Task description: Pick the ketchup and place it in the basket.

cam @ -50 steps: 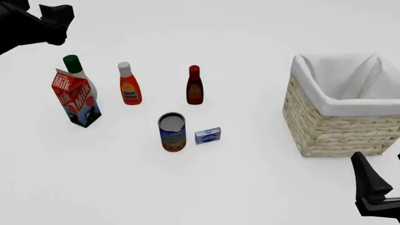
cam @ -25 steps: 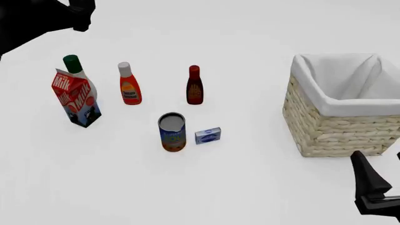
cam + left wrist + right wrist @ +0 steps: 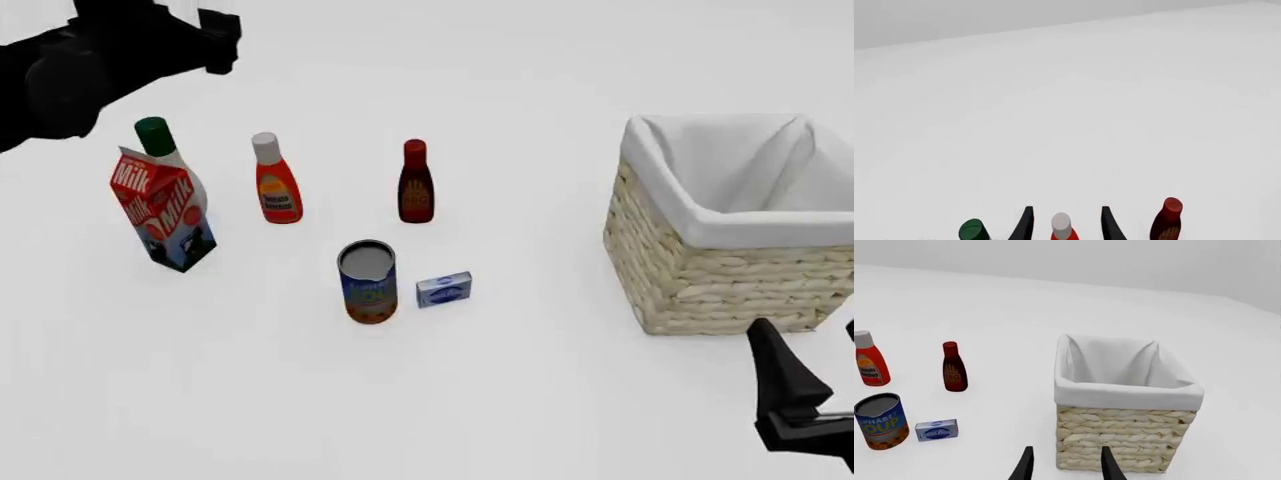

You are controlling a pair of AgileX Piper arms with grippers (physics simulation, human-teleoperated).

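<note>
The left gripper (image 3: 1065, 225) hangs high at far left, jaws apart; the right gripper (image 3: 1065, 465) sits low at near right, jaws apart.

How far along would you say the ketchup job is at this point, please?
Nothing is delivered: the ketchup stands on the table, and the basket holds only its lining. In hand: the open left gripper frames the bottle's cap. Left: grasp, carry, drop.

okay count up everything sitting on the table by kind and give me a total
Bottles: 3 (ketchup, maroon bottle, green-capped bottle)
Cartons: 1 (milk carton)
Cans: 1 (soup can)
Small boxes: 1 (blue box)
Baskets: 1 (basket)
Total: 7
</note>
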